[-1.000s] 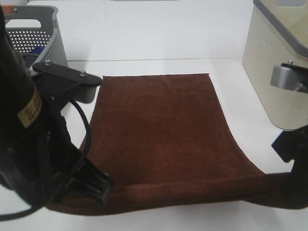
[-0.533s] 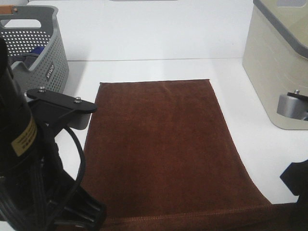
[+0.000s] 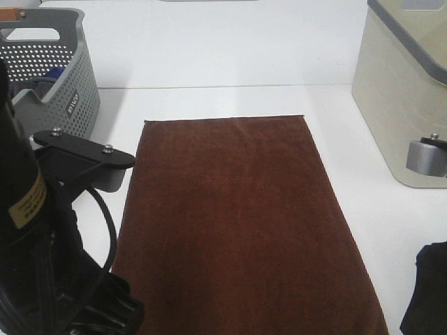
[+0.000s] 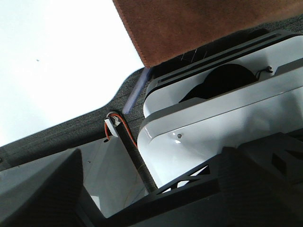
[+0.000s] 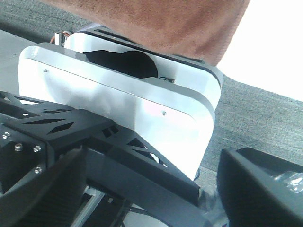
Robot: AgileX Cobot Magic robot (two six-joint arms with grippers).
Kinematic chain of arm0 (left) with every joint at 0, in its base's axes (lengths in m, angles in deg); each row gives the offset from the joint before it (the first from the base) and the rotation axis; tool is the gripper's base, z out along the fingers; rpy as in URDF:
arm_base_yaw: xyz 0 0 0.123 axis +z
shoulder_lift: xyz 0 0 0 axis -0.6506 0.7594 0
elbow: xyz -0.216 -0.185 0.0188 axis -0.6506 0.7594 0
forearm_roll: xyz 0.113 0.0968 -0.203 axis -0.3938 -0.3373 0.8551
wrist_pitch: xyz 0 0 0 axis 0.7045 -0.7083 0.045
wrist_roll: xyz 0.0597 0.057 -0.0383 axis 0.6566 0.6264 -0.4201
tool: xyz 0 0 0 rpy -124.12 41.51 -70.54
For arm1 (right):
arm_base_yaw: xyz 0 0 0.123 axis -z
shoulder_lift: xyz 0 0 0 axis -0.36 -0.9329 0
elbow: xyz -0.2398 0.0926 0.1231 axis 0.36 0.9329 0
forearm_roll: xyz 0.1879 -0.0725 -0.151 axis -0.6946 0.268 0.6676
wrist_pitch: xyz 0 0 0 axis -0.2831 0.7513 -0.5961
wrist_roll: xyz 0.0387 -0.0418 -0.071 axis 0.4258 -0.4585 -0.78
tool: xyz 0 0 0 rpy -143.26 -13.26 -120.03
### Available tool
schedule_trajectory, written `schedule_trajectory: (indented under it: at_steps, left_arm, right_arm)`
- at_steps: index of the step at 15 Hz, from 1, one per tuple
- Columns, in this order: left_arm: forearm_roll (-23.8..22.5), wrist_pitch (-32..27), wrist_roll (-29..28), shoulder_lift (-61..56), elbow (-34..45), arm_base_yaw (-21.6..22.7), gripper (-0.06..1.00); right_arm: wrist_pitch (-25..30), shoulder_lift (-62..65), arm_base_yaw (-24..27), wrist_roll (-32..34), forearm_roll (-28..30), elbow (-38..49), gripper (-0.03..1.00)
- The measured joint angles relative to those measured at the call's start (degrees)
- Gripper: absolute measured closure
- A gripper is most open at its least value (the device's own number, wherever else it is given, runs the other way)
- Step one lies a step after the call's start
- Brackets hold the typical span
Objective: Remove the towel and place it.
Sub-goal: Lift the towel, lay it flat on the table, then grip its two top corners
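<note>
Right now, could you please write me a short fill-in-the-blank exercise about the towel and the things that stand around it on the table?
1. The towel lies spread ___ on the white table.
2. The towel's colour is dark ___.
3. In the exterior high view, the perforated grey basket stands to the towel's ___.
4. In the same view, the beige container stands to the towel's ___.
Missing words: flat; brown; left; right.

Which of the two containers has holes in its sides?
The grey basket at far left: its walls are dotted with holes, while the beige bin on the right has solid walls.
</note>
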Motion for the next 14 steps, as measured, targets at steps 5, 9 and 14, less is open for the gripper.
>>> schedule_trajectory:
  at_steps: [5,9,14]
  left_arm:
    - [-7.16,5.21,-0.06,0.00,-0.06,0.06,0.20]
    - [-9.22,11.40,-0.06,0.00,-3.61,8.08,0.21]
    - [-9.28,24.35,6.13,2.23,-12.38,23.78,0.21]
  right_arm:
    - [-1.83,-0.57,0.00,-0.23,6.65,-8.42,0.28]
    - [-5.21,-7.79,0.00,-0.23,7.62,-19.77,0.35]
    - [-7.10,-25.21,0.00,-0.23,7.85,-37.70,0.36]
